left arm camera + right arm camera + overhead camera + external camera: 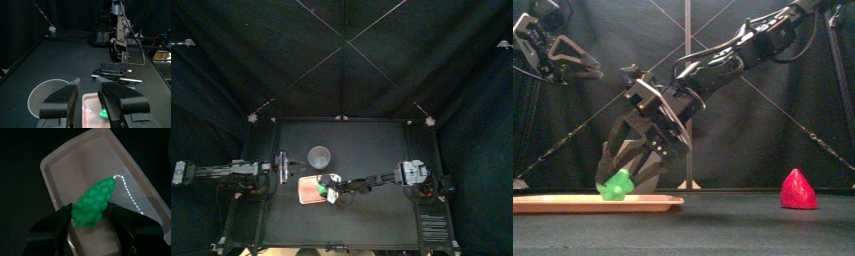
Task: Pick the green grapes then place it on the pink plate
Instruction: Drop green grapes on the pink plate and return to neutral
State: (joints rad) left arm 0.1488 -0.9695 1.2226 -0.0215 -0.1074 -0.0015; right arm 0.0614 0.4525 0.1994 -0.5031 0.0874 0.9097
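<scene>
Seemingly the right gripper (631, 172) is clamped on the green grapes (95, 202): in its wrist view the two jaws stand against the bunch's flanks with no gap showing, though shadow at the contact makes that a judgement and not a certainty. The bunch sits low over the pink plate (80, 158), and from the front its underside looks to rest on the plate's surface, toward the right end. So the pick is done and the carry as well; what is left, as I judge it, is to let go and lift the arm clear without dragging the bunch off. The left gripper (90, 87) hangs raised to the left of the plate, its jaws apart and holding nothing. Further out, a grey speckled cup (319, 155) stands behind the plate, and a red pointed toy (795, 188) stands well apart on the right of the table (740, 225). It is hard to make out whether the grapes truly bear on the plate or hover just above it, since the right arm's own jaws cover part of the bunch from the front, and from above the bunch is only a speck under the arm
</scene>
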